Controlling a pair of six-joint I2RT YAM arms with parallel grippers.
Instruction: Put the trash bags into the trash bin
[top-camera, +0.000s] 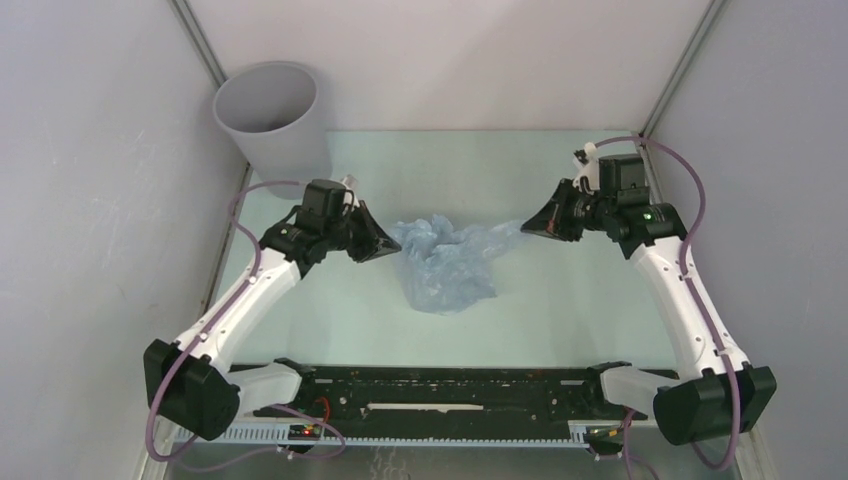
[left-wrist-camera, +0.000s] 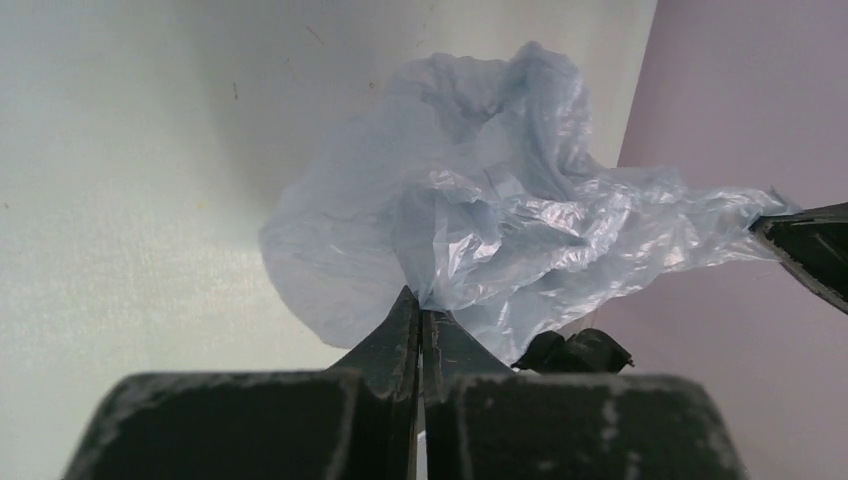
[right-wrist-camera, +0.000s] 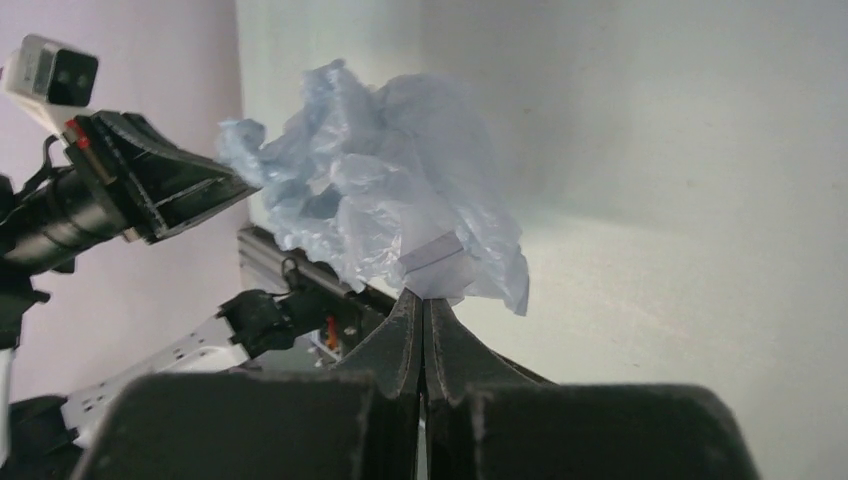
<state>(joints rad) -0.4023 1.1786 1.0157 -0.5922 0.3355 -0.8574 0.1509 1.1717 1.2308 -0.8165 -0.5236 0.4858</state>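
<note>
Left gripper and right gripper each pinch tight an opposite edge of the trash bag, held bunched between them at frame centre, apparently for a joint carry to the trash bin, well apart at upper left.

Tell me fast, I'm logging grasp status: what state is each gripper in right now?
Left gripper: closed, pinching one side of the bag.
Right gripper: closed, pinching the bag's other side.
</note>
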